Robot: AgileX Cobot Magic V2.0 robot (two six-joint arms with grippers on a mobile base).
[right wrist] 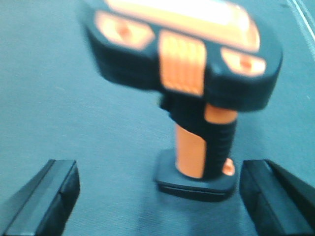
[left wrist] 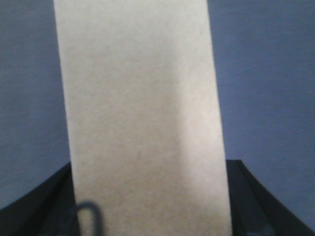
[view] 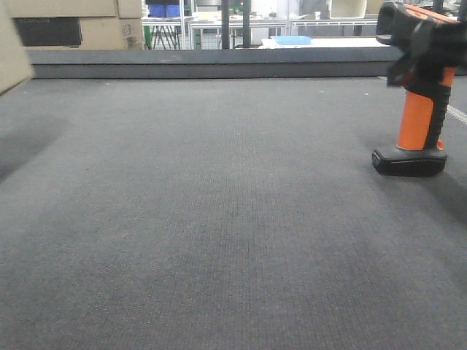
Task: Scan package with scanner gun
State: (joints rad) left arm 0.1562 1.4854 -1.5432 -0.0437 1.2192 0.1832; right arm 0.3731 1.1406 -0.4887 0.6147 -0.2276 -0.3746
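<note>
The scanner gun (view: 419, 87), orange and black, stands upright on its base on the grey mat at the right. In the right wrist view the scanner gun (right wrist: 197, 98) is close ahead. My right gripper (right wrist: 157, 172) is open, its dark fingers (right wrist: 49, 196) wide apart on either side of the scanner's base without touching it. The package (left wrist: 142, 113) is a plain brown cardboard box that stands in the middle of the left wrist view. My left gripper (left wrist: 150, 169) has a dark finger against each side of it. One corner of the package (view: 11, 44) shows at the far left of the front view.
The grey mat (view: 219, 204) covers the table. A low dark ledge (view: 211, 64) runs along its far edge. Behind it stand cardboard boxes (view: 73, 22) and shelving. A white line (view: 458, 113) crosses the mat at the right.
</note>
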